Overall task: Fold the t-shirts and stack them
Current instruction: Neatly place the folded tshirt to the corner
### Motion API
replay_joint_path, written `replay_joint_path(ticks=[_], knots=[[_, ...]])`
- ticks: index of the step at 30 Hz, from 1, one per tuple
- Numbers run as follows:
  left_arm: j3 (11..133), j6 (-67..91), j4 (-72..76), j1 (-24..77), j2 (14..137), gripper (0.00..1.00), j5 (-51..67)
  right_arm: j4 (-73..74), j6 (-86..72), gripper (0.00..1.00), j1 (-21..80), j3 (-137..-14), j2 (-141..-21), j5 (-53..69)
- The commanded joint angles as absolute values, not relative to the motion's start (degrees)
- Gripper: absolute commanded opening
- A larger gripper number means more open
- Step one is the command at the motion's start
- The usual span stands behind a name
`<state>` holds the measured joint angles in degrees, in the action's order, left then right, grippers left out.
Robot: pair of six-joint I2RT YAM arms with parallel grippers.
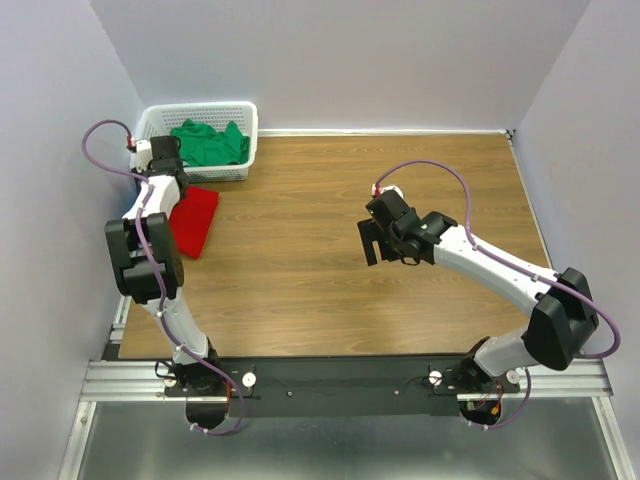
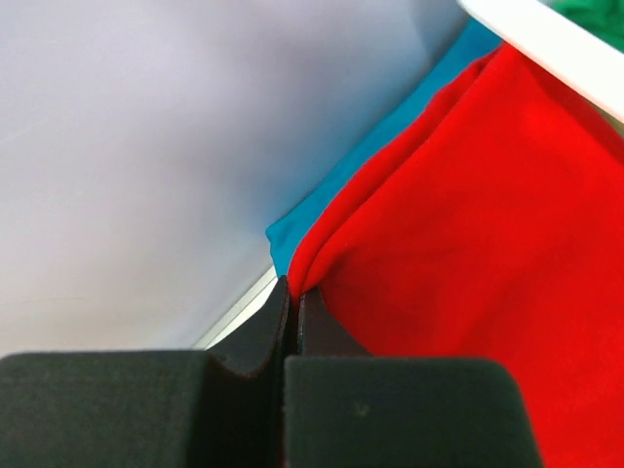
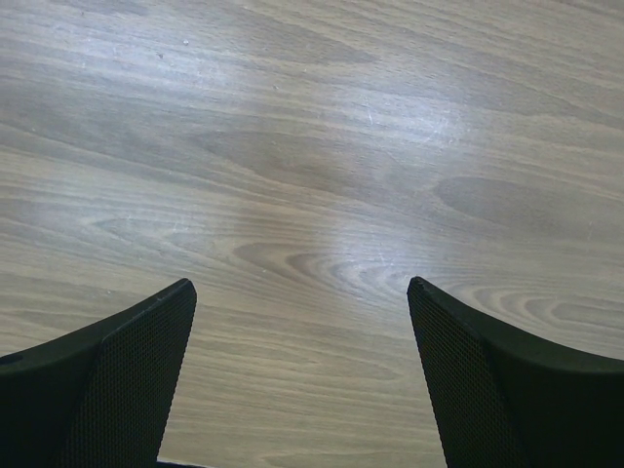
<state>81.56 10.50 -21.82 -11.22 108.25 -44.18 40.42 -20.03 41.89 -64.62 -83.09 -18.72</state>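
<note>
The red t-shirt (image 1: 195,220) lies folded at the table's left edge, in front of the basket. In the left wrist view it fills the right side (image 2: 487,224), on top of a teal blue t-shirt (image 2: 390,136) that shows only as a strip along its edge. My left gripper (image 2: 292,289) is shut on a fold at the red shirt's edge; in the top view it sits by the shirt's far corner (image 1: 165,185). The green t-shirt (image 1: 210,142) lies crumpled in the basket. My right gripper (image 1: 372,240) is open and empty above bare wood (image 3: 302,289).
The white lattice basket (image 1: 250,125) stands at the table's far left corner, its rim in the left wrist view (image 2: 546,44). A grey wall (image 2: 146,146) runs close along the left edge of the table. Walls close the back and right sides.
</note>
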Motion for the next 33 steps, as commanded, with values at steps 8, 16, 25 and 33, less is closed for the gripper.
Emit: replay_joint_path(ticks=[8,16,25,33], knots=[[83.3,14.5,-15.6,-14.3,111.3,0.00,-43.9,43.2,-20.7,0.94,41.7,-68.3,-86.4,-19.1],[84.7,16.7,-17.1,-15.3,112.1,0.00,-47.8,43.3,-20.6,0.94,41.7,-69.0,-87.4,-20.0],[86.6,16.0,-16.8,-15.4,111.7,0.00,-49.8,43.5,-20.6,0.94,41.7,-69.4,-87.5,-19.8],[86.8,17.1,-16.6,-15.5,112.8,0.00,-50.7,43.6,-20.6,0.94,41.7,-68.9,-87.6,-19.7]])
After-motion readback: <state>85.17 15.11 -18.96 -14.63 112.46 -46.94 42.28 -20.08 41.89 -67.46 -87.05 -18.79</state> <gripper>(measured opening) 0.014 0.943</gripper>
